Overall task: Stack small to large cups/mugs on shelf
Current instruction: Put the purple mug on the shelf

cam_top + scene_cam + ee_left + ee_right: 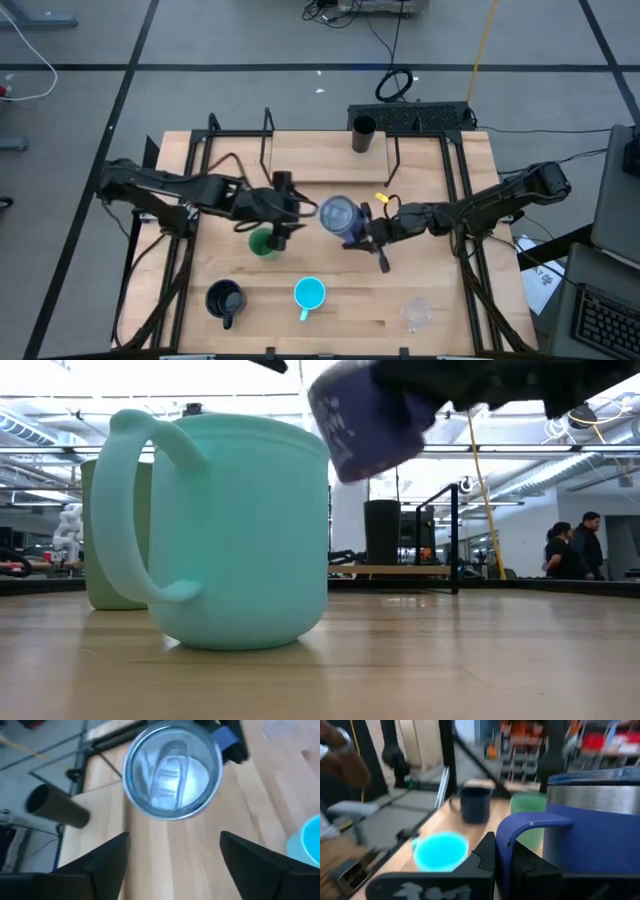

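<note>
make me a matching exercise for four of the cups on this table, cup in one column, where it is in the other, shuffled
Things:
1. blue-purple mug
2. dark tumbler
3. green cup
4. clear cup

Places:
A. on the shelf at the far edge
B. near edge, right side
C. held by its handle in the right gripper
D. below the open left gripper

Pairs: 1-C, 2-A, 3-D, 4-B

Bright overhead glare (low view) — wrist views blurred
</note>
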